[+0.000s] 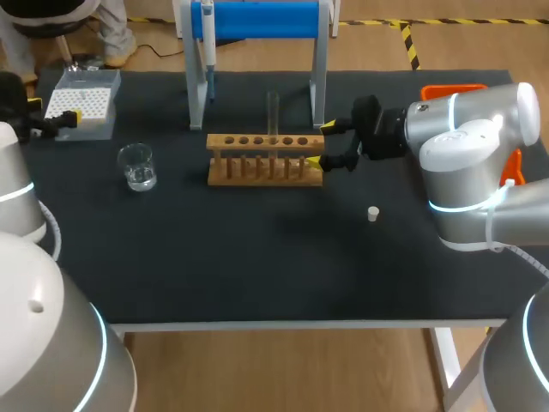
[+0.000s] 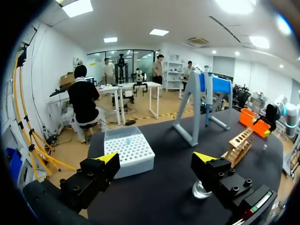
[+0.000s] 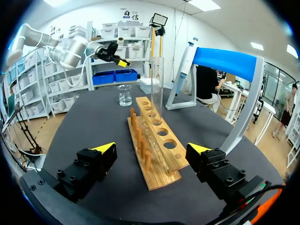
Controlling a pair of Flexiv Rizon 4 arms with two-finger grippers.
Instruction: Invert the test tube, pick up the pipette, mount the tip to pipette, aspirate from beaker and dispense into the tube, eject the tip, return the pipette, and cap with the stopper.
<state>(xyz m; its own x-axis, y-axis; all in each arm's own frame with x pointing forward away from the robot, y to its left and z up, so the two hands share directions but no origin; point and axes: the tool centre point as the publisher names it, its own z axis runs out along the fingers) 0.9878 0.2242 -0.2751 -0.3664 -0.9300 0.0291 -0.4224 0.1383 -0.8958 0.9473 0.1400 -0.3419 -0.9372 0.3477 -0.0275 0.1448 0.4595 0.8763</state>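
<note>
Left hand (image 1: 53,113): released, fingers spread with nothing between them, hovering just beside the tip box (image 1: 81,101) at the left edge of the tabletop (image 1: 257,257).

Beaker (image 1: 137,166): upright, holding clear liquid, near the box and well apart from the rack.

Pipette (image 1: 208,43): hanging on the blue stand (image 1: 257,19) at the rear, held by neither hand. Whether a tip is mounted cannot be told.

Test tube (image 1: 273,112): upright in a middle hole of the wooden rack (image 1: 266,159), touched by neither hand.

Right hand (image 1: 322,144): released, fingers wide on either side of the rack's right end, short of the tube.

Stopper (image 1: 373,214): lying loose on the tabletop, right of the rack.

Assessment: the inversion appears complete, with the tube seated and unheld. Outstanding steps are pipette pickup, tip mounting, aspirating, dispensing, ejection, return and capping.
</note>
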